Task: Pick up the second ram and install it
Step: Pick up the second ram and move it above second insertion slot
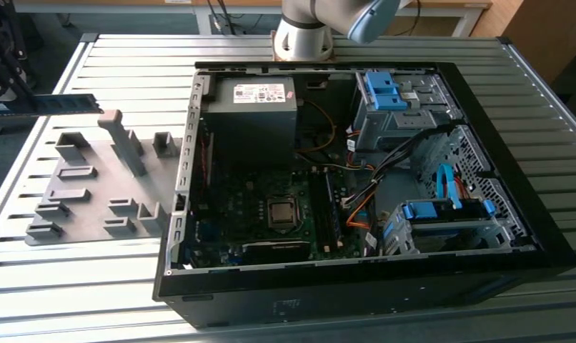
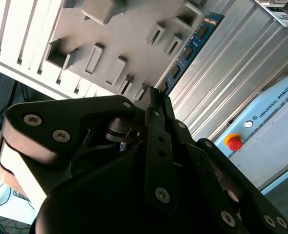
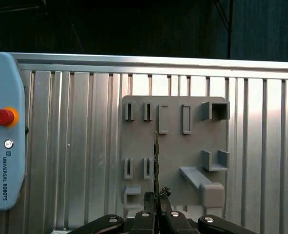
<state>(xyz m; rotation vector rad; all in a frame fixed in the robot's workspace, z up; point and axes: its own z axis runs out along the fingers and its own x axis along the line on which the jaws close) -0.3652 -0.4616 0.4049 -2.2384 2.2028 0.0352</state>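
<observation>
Gripper point(image 3: 156, 196) pinches the second ram point(image 2: 193, 43) by one end, its long axis jutting straight outward.

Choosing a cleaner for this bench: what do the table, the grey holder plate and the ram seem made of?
Table: probably aluminium, silvery ribbed slats with a dull sheen. Holder plate: likely plastic, even matte grey, no gleam. Ram, clamped in the gripper: a circuit board, blue-green laminate by its look, carrying black chips.
</observation>
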